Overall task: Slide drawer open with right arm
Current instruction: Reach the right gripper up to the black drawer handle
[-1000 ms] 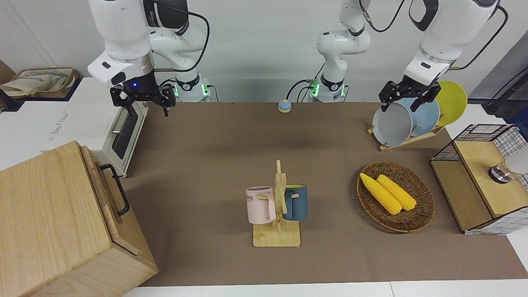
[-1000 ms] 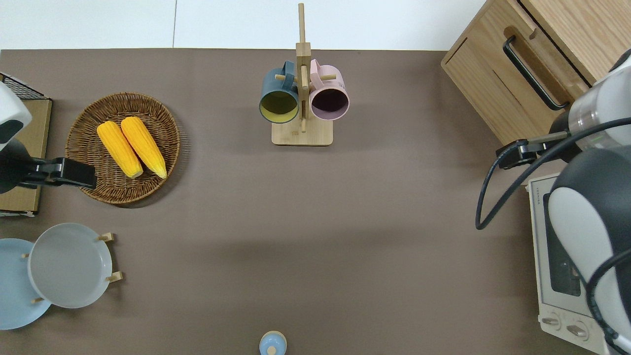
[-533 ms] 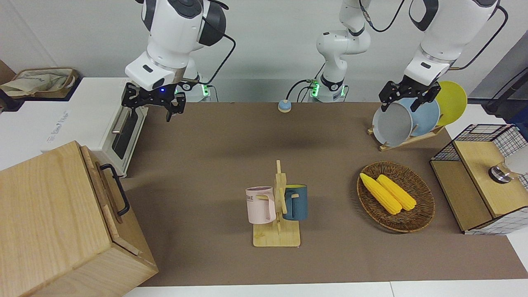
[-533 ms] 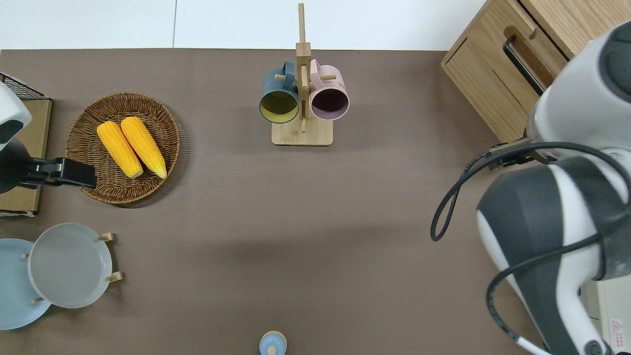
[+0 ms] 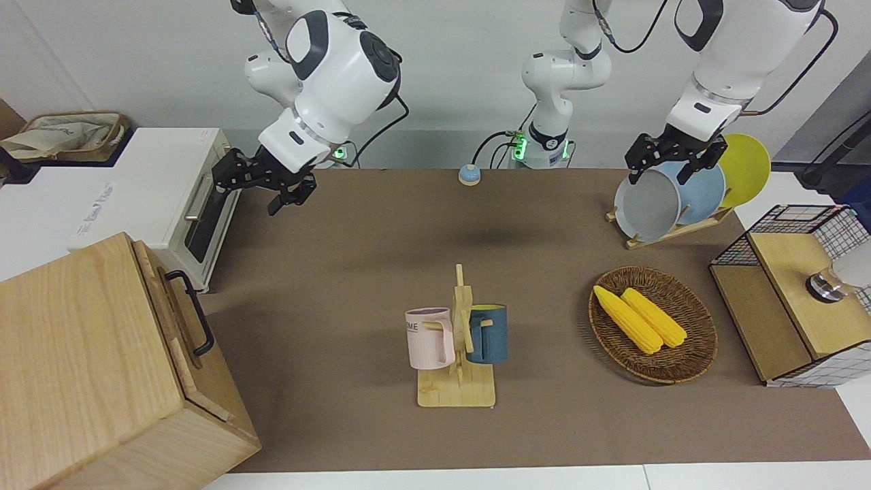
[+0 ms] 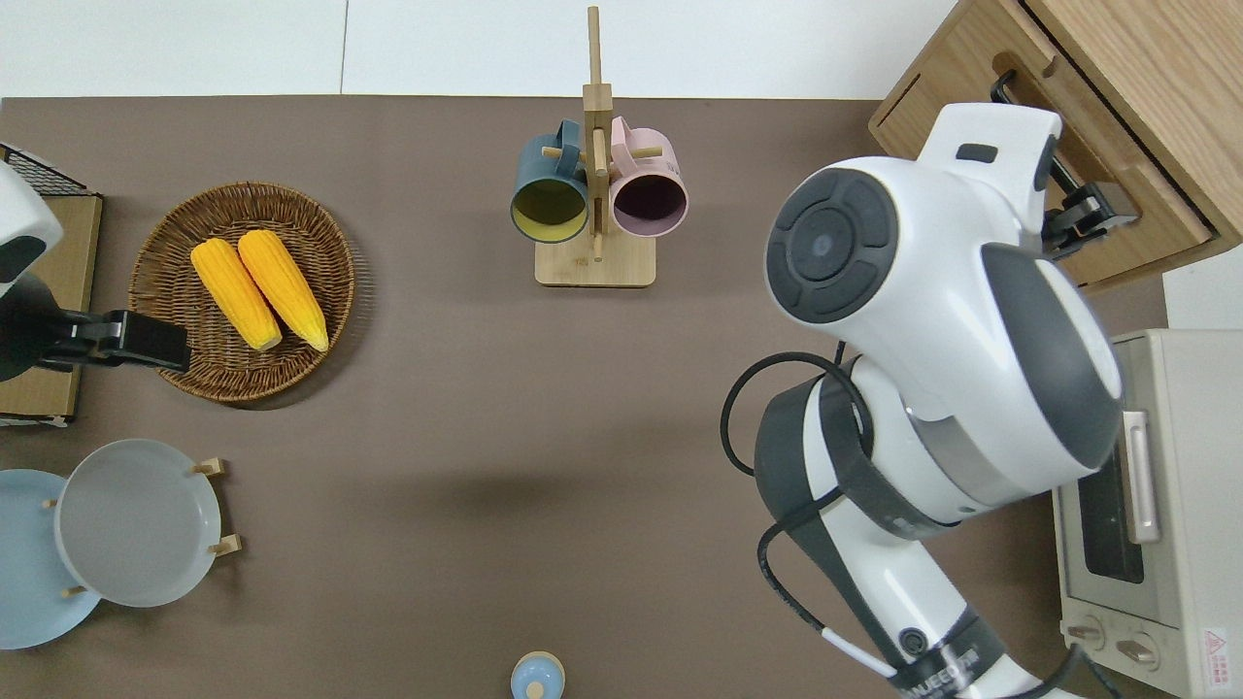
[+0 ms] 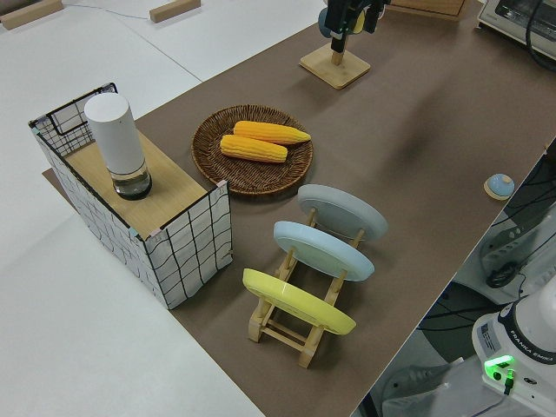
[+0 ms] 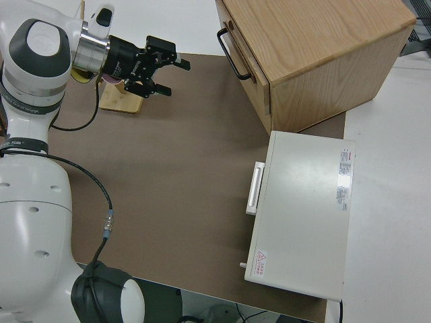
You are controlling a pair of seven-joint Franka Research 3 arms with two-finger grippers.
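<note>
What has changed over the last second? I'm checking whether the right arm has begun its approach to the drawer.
The right gripper has stayed near the toaster oven and turned sideways toward the drawer, its jaws open and holding nothing. It hasn't reached the black handle. The drawer has stayed shut; the left arm stayed parked; mugs, corn and plates haven't moved.

Bright, even light; shadows apparently soft.
</note>
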